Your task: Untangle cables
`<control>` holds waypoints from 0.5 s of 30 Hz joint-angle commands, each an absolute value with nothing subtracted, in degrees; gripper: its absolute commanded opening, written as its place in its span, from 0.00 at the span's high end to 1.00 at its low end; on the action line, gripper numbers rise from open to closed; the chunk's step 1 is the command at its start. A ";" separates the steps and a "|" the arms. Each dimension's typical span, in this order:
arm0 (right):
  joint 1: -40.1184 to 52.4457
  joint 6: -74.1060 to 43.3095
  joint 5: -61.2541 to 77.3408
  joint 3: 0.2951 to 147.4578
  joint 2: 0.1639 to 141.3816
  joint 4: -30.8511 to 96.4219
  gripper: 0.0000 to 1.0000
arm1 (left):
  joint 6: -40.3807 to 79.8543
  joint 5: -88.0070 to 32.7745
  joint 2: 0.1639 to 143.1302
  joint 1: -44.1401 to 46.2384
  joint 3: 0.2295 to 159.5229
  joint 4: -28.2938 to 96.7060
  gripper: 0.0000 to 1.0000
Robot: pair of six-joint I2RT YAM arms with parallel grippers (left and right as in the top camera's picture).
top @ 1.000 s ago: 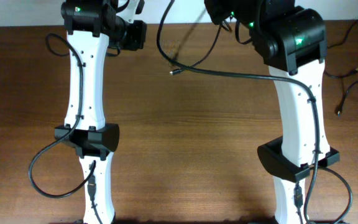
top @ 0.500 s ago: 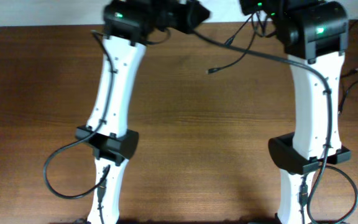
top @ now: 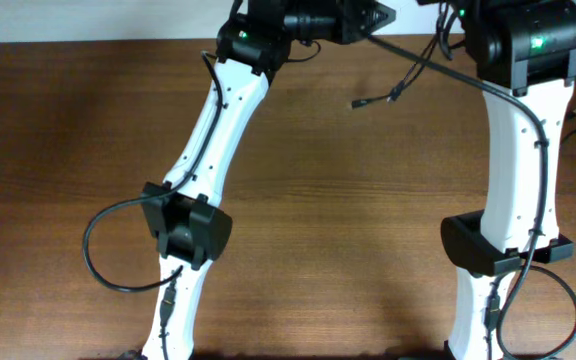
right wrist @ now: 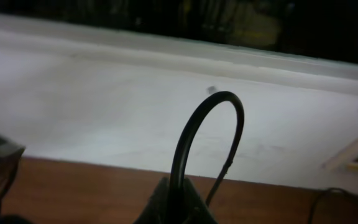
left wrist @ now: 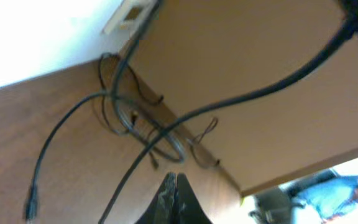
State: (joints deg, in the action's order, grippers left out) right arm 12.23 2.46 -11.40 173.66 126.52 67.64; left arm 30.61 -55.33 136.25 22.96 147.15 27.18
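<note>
Over the wooden table (top: 78,130), seen from overhead, the left gripper (top: 370,18) reaches toward the right arm (top: 528,45) at the far edge. A black cable (top: 448,70) slants between them, and a plug end (top: 356,103) shows just below it. From the left wrist, the fingers (left wrist: 165,196) are pressed together with a cable passing just beside them; whether they pinch anything I cannot tell. A tangle of cables (left wrist: 135,121) lies on the table beyond. From the right wrist, the right gripper (right wrist: 176,199) is clamped on a black cable loop (right wrist: 219,102) arching upward.
</note>
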 commanded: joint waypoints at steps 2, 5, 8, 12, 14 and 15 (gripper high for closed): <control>10.79 -5.56 -13.74 173.58 126.34 66.81 0.96 | 36.91 -59.16 135.02 22.41 144.44 23.77 0.97; 10.90 -6.11 -13.37 173.58 126.34 66.81 0.96 | 36.93 -58.87 135.02 23.24 144.44 21.30 0.90; 10.96 -6.13 -12.47 173.58 126.34 67.00 0.96 | 37.32 -55.48 135.02 24.77 144.40 18.37 0.85; 10.96 -6.11 -12.47 173.58 126.19 67.29 0.96 | 37.32 -50.54 135.87 26.33 142.23 18.02 0.82; 10.94 -6.11 -12.47 173.58 125.93 67.55 0.96 | 37.63 -50.61 136.92 26.48 140.05 15.20 0.83; 10.96 -6.11 -12.47 173.58 125.69 67.59 0.96 | 38.76 -50.83 137.82 26.48 139.09 13.10 0.83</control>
